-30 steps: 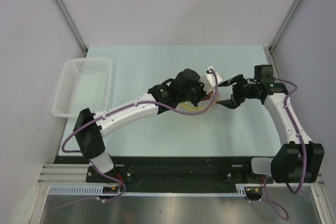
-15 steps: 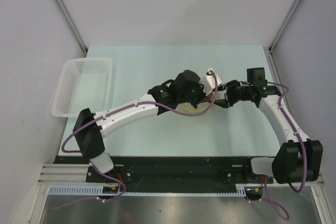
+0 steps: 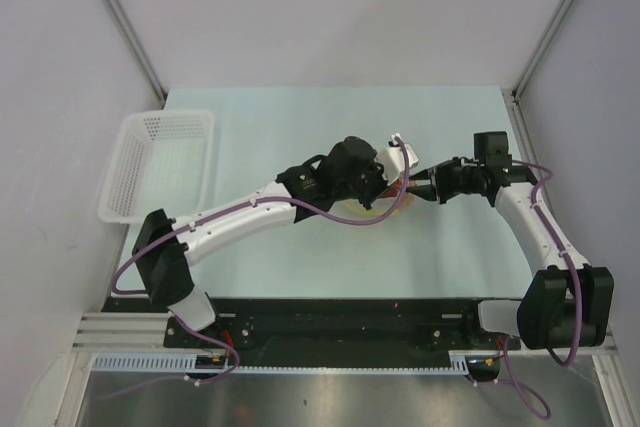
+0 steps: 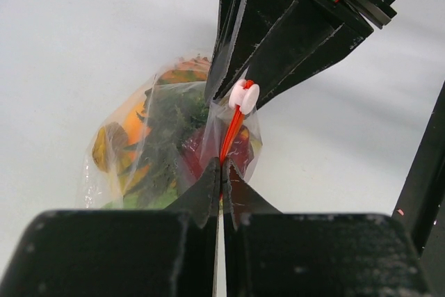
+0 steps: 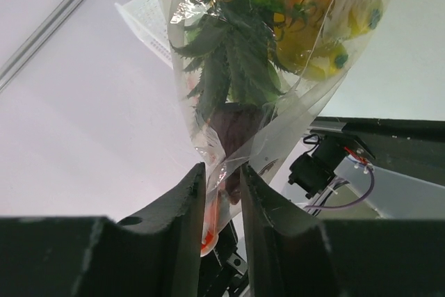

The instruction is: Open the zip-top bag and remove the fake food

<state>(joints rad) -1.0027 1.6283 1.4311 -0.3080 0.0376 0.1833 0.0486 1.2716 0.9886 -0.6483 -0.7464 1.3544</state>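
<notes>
**Friend:** Where is the bag?

**Me:** The zip-top bag (image 4: 167, 154) is between my two grippers. It is near the middle of the table (image 3: 300, 117), a bit toward the right edge. I cannot tell if its bottom touches the table. The fake food (image 4: 135, 126) is all inside, and the mouth is not open yet.

**Friend:** What are your jaws doing?

**Me:** My left gripper (image 4: 221, 175) has its jaws pressed together. It pinches the clear plastic right at the orange-red zip strip (image 4: 231, 133). My right gripper (image 5: 220, 186) has its jaws still partly open with plastic between them. It is closing just beside the little white slider (image 4: 243, 95). I cannot tell how hard it will bite.

**Friend:** What could go wrong?

**Me:** The plastic looks thin and slippery. If one pinch is weak when I pull, I think the bag slides out and drops. If each pinch holds both sides of the mouth at once, pulling only stretches the strip and nothing opens. If I pull too hard, the plastic may rip. And if the mouth pops open fast, the toys may tumble out and roll toward a table edge. The white basket (image 3: 165, 125) sits far off at the left edge, so it would not catch them.
</notes>
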